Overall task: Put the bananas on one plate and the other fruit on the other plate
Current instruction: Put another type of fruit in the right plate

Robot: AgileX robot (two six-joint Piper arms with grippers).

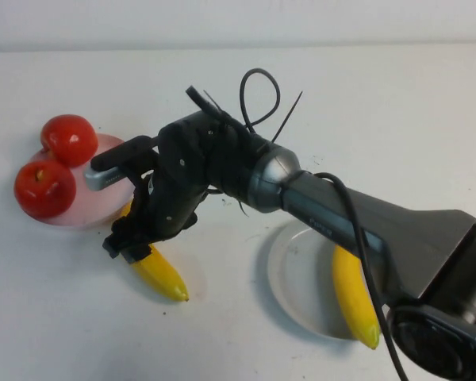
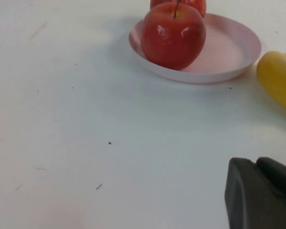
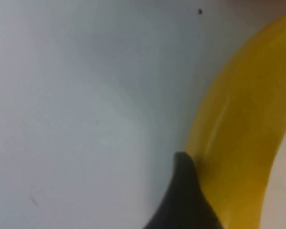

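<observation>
Two red apples sit on the pale pink plate at the left. One banana lies on the grey plate at the right. The other banana lies on the table just in front of the pink plate. My right gripper reaches across and is down over that banana's upper end. In the right wrist view one dark finger presses against the banana's side. My left gripper hovers over bare table, shut and empty, short of the pink plate, the near apple and the banana.
The right arm with its cables spans the middle of the table, above the grey plate's far rim. White tabletop lies in front of the pink plate and along the far side.
</observation>
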